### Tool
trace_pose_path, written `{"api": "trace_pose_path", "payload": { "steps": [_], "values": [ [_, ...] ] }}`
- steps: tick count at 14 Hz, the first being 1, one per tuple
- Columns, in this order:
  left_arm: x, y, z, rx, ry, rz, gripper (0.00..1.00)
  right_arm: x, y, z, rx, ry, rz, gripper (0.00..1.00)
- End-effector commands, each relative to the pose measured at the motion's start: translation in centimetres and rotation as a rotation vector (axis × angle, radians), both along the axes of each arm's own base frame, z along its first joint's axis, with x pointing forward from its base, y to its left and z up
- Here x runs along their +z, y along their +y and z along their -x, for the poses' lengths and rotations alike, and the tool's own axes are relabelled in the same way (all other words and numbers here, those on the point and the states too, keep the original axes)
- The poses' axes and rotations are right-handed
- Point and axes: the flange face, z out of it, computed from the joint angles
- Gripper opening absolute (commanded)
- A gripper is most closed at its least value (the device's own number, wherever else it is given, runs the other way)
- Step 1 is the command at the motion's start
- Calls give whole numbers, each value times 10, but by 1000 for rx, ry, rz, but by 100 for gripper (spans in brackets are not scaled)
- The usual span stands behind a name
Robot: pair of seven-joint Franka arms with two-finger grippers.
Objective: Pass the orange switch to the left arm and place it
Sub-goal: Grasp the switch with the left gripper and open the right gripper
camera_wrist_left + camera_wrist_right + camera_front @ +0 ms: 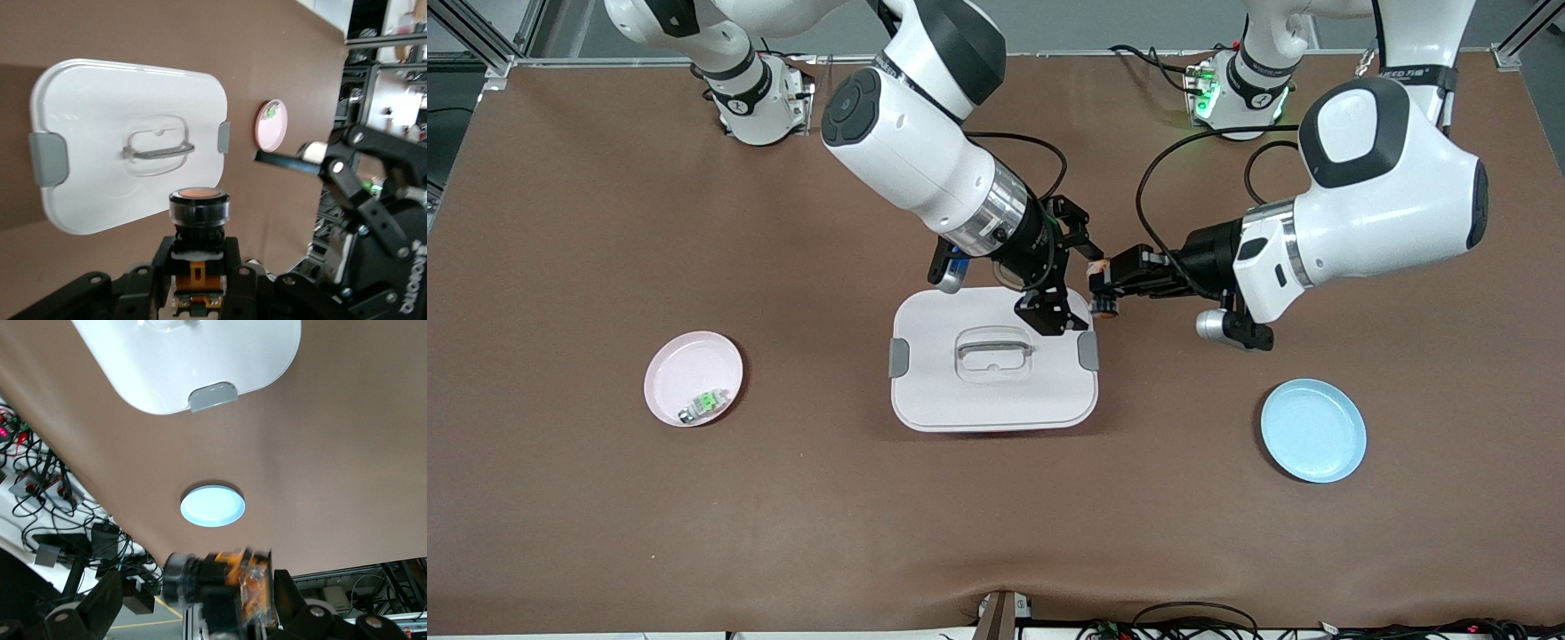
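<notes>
Orange switch (1103, 304) sits clamped in left end effector (1104, 283), cap pointing out from its fingertips, above the box (993, 404) corner. Right end effector (1069, 298) open alongside, nearly touching, jaws spread clear.

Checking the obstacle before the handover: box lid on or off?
On. The box has its lid seated, both grey side clasps against the walls and the handle lying flat in its recess. Whether the clasps are latched, cannot tell.
</notes>
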Motion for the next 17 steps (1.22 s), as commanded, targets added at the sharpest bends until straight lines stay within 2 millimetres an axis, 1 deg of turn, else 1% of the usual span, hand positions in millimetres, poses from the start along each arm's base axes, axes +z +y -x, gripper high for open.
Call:
{"api": "trace_pose_path", "payload": {
  "steps": [1,2,3,4,5,6,7,9,11,12,13,14,15,16,17],
  "values": [
    [23,16,6,-34,19,-108,0,6,-12,-14,-7,-27,-3,100],
    [30,24,5,-34,22,-165,0,2,-21,-19,12,-10,21,100],
    [37,26,9,-50,16,-233,0,3,-32,-25,52,-15,38,100],
    [44,29,13,-50,9,-285,0,4,-39,-28,81,-6,36,100],
    [46,31,15,-43,15,-317,0,8,-52,-36,88,5,18,100],
    [47,35,18,-44,24,-345,0,10,-61,-41,115,12,-7,100],
    [48,38,19,-36,24,-372,0,13,-76,-50,143,13,-42,100],
    [48,46,18,13,37,-442,0,20,-87,-53,236,-11,-107,100],
    [45,55,18,81,53,-549,0,15,-100,-58,306,-26,-84,100],
    [43,59,19,89,64,-604,0,13,-109,-61,336,-27,-64,100],
    [39,64,18,96,74,-622,0,10,-122,-64,379,-29,-45,100],
    [38,80,13,124,86,-624,0,8,-137,-66,453,-46,-25,100],
    [37,94,8,149,96,-624,0,13,-151,-67,537,-96,2,100],
    [37,103,6,183,113,-627,0,12,-164,-68,642,-154,41,100],
    [37,121,2,273,159,-636,0,8,-174,-67,797,-224,86,100]
  ]
}}
